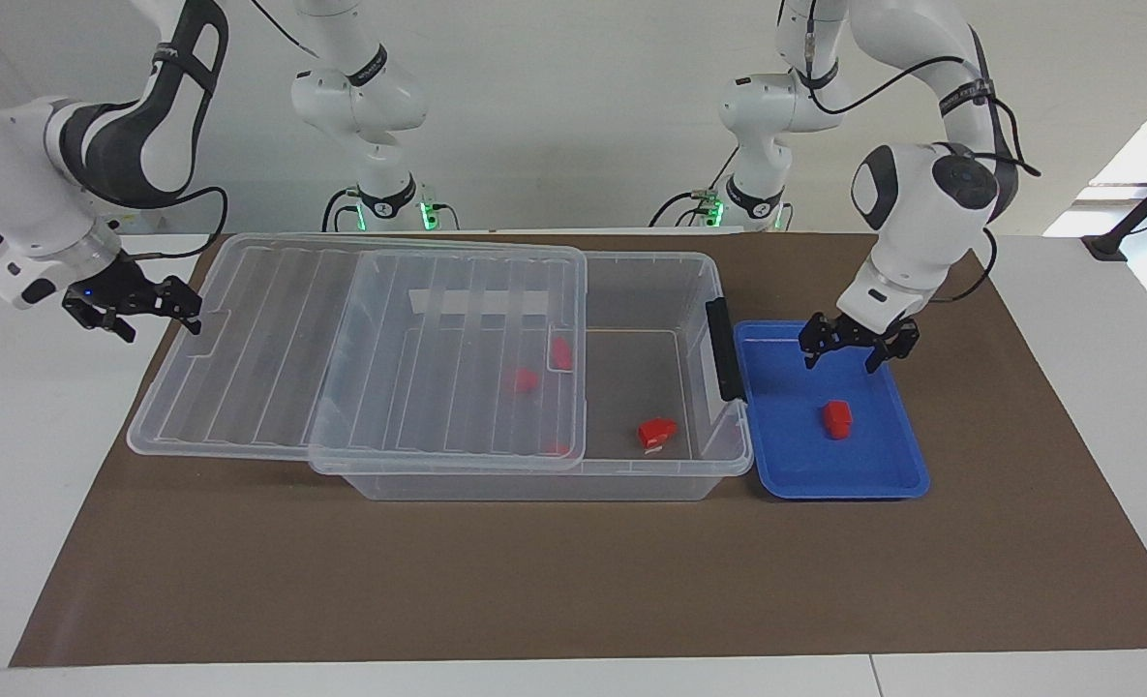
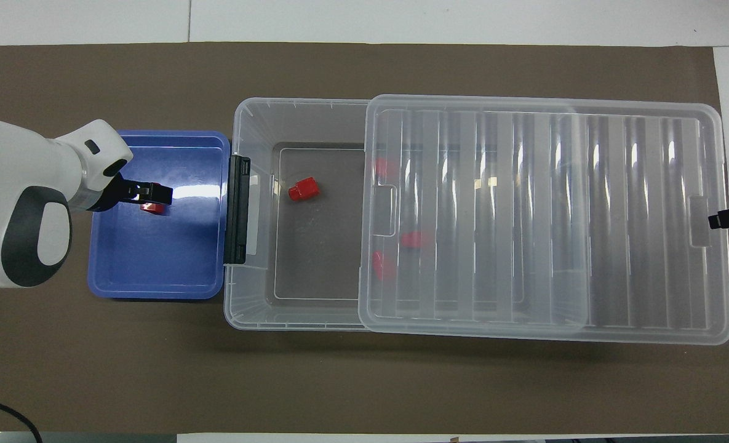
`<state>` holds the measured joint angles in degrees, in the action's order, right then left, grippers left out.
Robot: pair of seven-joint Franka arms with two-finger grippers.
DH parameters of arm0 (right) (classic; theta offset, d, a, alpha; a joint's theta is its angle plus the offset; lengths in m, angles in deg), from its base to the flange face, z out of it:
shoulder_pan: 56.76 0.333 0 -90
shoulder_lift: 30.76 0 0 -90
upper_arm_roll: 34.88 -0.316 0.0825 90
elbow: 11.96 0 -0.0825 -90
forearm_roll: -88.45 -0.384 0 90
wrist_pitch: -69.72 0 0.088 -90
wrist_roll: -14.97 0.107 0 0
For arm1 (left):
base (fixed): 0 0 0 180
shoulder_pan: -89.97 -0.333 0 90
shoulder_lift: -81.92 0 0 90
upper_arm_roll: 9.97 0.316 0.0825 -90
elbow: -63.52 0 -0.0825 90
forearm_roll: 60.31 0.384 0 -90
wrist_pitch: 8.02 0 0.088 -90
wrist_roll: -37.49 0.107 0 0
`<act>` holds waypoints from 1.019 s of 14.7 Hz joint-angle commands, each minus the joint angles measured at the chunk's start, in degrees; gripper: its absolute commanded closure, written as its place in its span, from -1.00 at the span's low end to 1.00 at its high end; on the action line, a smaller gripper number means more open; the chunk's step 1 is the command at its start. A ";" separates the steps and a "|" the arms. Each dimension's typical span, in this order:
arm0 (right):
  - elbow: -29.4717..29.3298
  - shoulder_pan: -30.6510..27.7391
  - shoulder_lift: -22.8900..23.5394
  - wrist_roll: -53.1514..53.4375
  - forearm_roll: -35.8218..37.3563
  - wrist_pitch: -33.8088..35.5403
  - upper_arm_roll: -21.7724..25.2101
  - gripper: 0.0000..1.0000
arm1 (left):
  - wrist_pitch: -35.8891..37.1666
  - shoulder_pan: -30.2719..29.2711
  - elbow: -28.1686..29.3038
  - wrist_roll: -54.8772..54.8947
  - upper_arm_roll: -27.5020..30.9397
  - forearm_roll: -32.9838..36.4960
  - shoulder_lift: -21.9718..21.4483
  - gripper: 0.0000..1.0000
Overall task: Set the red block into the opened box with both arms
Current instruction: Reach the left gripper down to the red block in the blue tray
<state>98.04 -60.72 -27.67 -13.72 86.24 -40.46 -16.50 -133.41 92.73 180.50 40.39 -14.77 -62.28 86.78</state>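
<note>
The red block [image 1: 836,418] lies in the blue tray [image 1: 796,469], partly covered from above [image 2: 150,209]. My left gripper [image 1: 841,366] hangs open just above it, over the tray [image 2: 158,194]. The clear box [image 1: 631,482] stands beside the tray with its ribbed lid [image 1: 273,339] slid toward the right arm's end, so the tray-side part is uncovered. My right gripper [image 1: 184,308] is at the lid's end tab [image 2: 699,212], wide open. Another red block [image 1: 657,432] lies on the uncovered box floor.
More red blocks [image 2: 414,239] show through the lid [image 2: 616,215] inside the box. A black clip handle [image 1: 721,348] sits on the box wall next to the tray. Everything rests on a brown mat [image 1: 573,581].
</note>
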 commanded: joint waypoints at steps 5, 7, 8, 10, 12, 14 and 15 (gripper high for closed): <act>-3.38 0.70 0.87 1.33 1.15 3.21 -0.63 -1.00 | -12.05 -2.22 4.03 3.33 0.59 -0.76 6.04 -1.00; -7.33 1.32 1.75 5.55 1.06 7.42 -1.50 -1.00 | -14.34 -3.28 6.15 4.04 0.59 -0.76 6.13 -1.00; -9.35 1.58 1.92 6.96 0.98 9.01 -2.81 -1.00 | -14.70 -3.46 6.68 4.04 0.59 -0.76 6.04 -1.00; -12.43 1.76 2.45 9.51 1.06 11.74 -4.22 -1.00 | -15.40 -3.81 6.86 4.04 0.59 -0.76 6.04 -1.00; -13.41 1.68 1.76 12.59 0.45 14.28 -6.16 -1.00 | -16.02 -3.90 7.03 3.86 0.59 -0.76 6.04 -0.98; -13.41 1.85 -1.40 15.75 0.45 18.07 -7.57 -1.00 | -15.76 -3.98 7.21 3.51 0.50 -0.76 6.04 -0.86; -13.68 3.24 -1.59 17.68 0.54 19.47 -8.01 -1.00 | -15.67 -3.99 7.21 3.51 0.50 -0.76 5.95 -0.77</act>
<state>84.81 -58.35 -27.46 0.65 86.33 -23.91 -23.51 -147.81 89.01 185.96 43.24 -14.18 -62.28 93.94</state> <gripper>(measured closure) 0.000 0.066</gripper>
